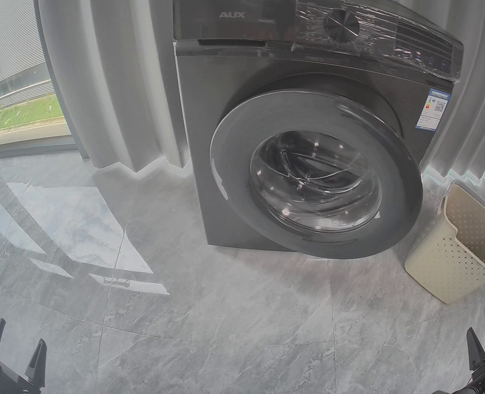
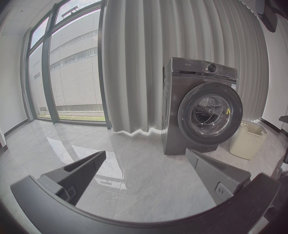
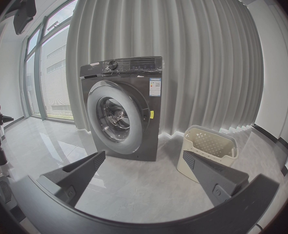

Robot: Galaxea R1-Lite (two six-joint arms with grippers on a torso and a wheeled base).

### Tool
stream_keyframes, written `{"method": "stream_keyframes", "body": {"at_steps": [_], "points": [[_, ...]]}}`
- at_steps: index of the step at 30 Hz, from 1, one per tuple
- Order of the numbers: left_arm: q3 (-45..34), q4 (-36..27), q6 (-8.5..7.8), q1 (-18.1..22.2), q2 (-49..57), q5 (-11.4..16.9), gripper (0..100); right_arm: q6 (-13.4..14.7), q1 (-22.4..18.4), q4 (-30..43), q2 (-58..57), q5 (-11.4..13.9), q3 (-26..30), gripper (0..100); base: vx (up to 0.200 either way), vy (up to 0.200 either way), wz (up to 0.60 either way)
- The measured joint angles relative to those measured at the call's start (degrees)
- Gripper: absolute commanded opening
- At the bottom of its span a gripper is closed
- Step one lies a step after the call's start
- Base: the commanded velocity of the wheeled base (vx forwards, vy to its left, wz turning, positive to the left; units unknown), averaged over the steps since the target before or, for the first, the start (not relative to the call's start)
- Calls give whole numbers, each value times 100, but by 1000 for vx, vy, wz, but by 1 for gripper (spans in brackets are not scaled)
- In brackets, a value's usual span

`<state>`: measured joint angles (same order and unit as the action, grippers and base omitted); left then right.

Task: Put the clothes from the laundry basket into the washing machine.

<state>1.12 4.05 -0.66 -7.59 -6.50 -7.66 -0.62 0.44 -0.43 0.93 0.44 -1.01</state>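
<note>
Dark grey washing machine [image 1: 209, 138], round door [image 1: 316, 173] ajar; cream perforated laundry basket [image 1: 461, 247] beside it; left tool [image 2: 144, 152], right tool [image 3: 142, 153] fingers wide apart, empty.

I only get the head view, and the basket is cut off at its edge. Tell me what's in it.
Observer: The right wrist view takes in the whole laundry basket. Its perforated inner walls are bare and nothing pokes above the rim, but the bottom is hidden.
Operator: Now give me the door from the side.
Observer: The door stands ajar, swung off the front of the washing machine. A yellow tag shows on the front just past the door's edge.
Operator: Report the jaws.
Observer: The left gripper and the right gripper both have their jaws wide open with nothing between them.
</note>
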Motion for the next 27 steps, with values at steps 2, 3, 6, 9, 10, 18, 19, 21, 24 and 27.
{"method": "stream_keyframes", "body": {"at_steps": [2, 3, 6, 9, 10, 18, 19, 21, 24, 27], "points": [[-5, -4, -21, 190, 66, 29, 100, -2, -4, 0, 0, 0, 0, 100, 0, 0, 0], [-7, -9, -43, 306, 102, 68, 100, -4, -4, 0, 0, 0, 0, 100, 0, 0, 0], [-11, -22, -100, 655, 245, 271, 100, -2, -4, -1, 0, 0, 0, 100, 0, 0, 0], [-11, -24, -95, 790, 378, 605, 100, 7, 2, -1, 0, -1, 0, 100, 0, 0, 0], [-11, -24, -49, 790, 418, 700, 100, 9, 7, 0, 0, 0, 0, 100, 0, 0, 0], [-11, -20, 478, 769, 551, 779, 100, 44, -4, 0, 0, -22, 0, 100, 0, 0, 0], [-11, -17, 555, 769, 556, 781, 100, 40, -6, -1, 0, -22, 0, 100, 0, 0, 0], [-11, -17, 684, 769, 564, 773, 100, -20, -9, -1, 0, -11, 0, 100, 0, 0, 0], [-11, -15, 712, 764, 573, 768, 100, -195, -9, -12, 0, 108, 0, 100, 0, 0, 0], [-11, -13, 711, 764, 575, 773, 100, -249, -9, -23, 0, 194, 0, 100, 0, 0, 0]]}}
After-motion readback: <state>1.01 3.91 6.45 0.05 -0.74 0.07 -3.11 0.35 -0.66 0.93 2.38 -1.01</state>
